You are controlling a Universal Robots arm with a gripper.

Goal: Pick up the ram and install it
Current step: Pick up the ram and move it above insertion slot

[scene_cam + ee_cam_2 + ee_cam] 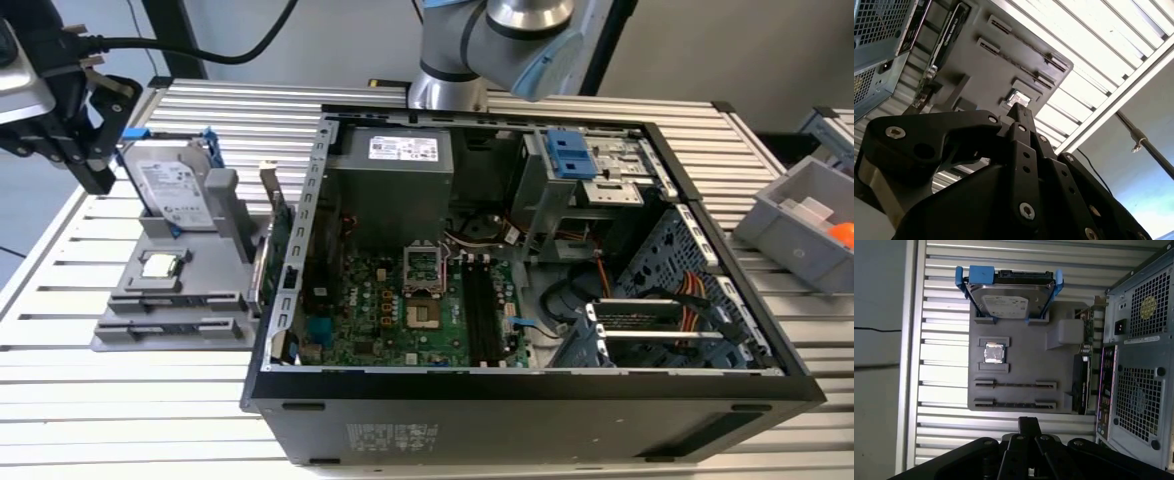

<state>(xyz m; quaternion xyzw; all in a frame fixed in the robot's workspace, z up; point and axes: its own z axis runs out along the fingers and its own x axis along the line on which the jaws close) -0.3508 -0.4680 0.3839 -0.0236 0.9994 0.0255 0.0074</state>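
Observation:
The ram is in view. My black gripper (96, 180) hangs over the table at the exterior view's left, beside the grey parts holder (134, 322). In both wrist views its fingers (1029, 424) (1018, 114) are pressed together, shut, with nothing seen between them. In the first wrist view, two long narrow slots (1015, 384) on the holder (1024, 360) each hold a ram stick. The open computer case (534, 388) lies at the middle, and the motherboard's black slots (478, 305) sit well to the right of the gripper.
On the holder stand a silver hard drive in a blue frame (174, 190) (1006, 302), a small square chip (160, 265) (994, 353) and a green expansion card (1081, 380) on the case side. A grey bin (801, 225) sits at the far right.

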